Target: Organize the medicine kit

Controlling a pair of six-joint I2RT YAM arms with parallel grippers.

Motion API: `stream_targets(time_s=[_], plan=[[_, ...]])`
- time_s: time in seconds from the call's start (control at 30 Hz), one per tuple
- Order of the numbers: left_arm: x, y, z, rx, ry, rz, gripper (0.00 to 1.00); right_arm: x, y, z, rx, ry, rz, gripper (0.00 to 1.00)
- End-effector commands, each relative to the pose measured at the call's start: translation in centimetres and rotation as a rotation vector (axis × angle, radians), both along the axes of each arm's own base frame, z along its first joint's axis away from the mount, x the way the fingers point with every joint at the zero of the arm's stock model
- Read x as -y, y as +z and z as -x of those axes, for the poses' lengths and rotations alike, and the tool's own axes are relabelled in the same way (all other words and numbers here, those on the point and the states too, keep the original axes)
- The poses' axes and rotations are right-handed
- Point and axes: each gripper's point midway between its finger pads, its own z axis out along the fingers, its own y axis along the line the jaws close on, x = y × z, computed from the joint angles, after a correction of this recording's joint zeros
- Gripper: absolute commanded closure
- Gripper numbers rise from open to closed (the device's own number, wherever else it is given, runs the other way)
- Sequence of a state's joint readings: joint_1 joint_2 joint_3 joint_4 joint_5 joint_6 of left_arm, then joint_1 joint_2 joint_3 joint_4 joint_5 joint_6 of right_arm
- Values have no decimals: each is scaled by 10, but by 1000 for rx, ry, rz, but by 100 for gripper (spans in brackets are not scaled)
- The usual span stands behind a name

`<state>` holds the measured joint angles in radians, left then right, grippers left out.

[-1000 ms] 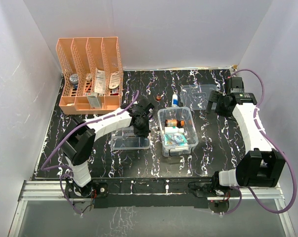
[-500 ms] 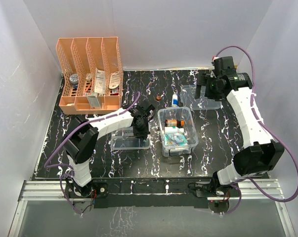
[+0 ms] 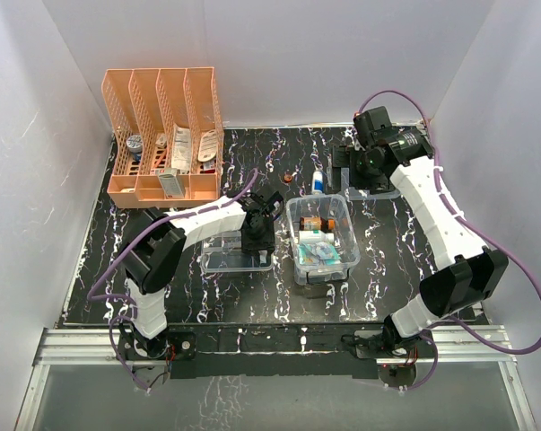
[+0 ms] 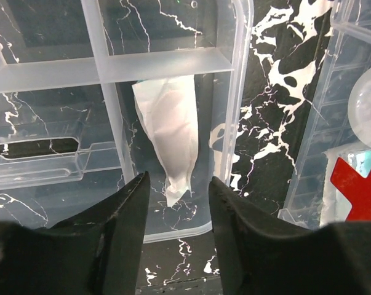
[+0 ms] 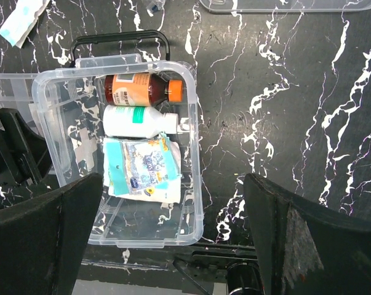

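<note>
The medicine kit, a deep clear box, stands mid-table without its lid. In it lie a brown bottle, a white bottle and a blue-white packet. Its red cross shows in the left wrist view. My left gripper is open, low over the near right corner of a shallow divided tray. A white packet lies loose in that tray, just beyond the fingertips. My right gripper hangs wide open and empty, high above the clear lid at the back right.
An orange slotted rack with small items stands at the back left. A blue-white tube and a small brown object lie behind the kit. A dark handle sits at the kit's far end. White walls enclose the table.
The left gripper has opened and the white packet now lies free in the divided tray. The right arm has swung left and back, over the lid, still wide open.
</note>
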<state>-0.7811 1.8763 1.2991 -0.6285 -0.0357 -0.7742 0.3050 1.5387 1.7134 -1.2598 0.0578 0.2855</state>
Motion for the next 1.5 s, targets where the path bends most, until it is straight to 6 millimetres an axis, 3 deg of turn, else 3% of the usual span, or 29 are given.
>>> stream_targets(time_s=[0.0,0.1,0.43,0.7,0.87,1.07,1.3,1.47], plan=[[5,16,-1,12,-10,30,55,3,11,-1,50,-30,0,2],[7,21,-3,29,-18,44,52,3,9,-1,55,-33,-6,2],[11,85,-31,221,-90,80,50,-2,6,-4,66,-35,-29,2],[1,106,-54,301,-89,51,47,-16,1,-7,22,9,-25,2],[-9,96,-83,298,-115,24,41,-25,4,-10,32,24,-41,2],[-20,84,-129,320,-285,22,35,-30,8,-14,41,34,-37,2],[-22,49,-141,275,-472,53,35,-35,11,-16,46,41,-42,2],[-10,42,-150,277,-579,95,35,-41,9,-12,28,65,-57,2]])
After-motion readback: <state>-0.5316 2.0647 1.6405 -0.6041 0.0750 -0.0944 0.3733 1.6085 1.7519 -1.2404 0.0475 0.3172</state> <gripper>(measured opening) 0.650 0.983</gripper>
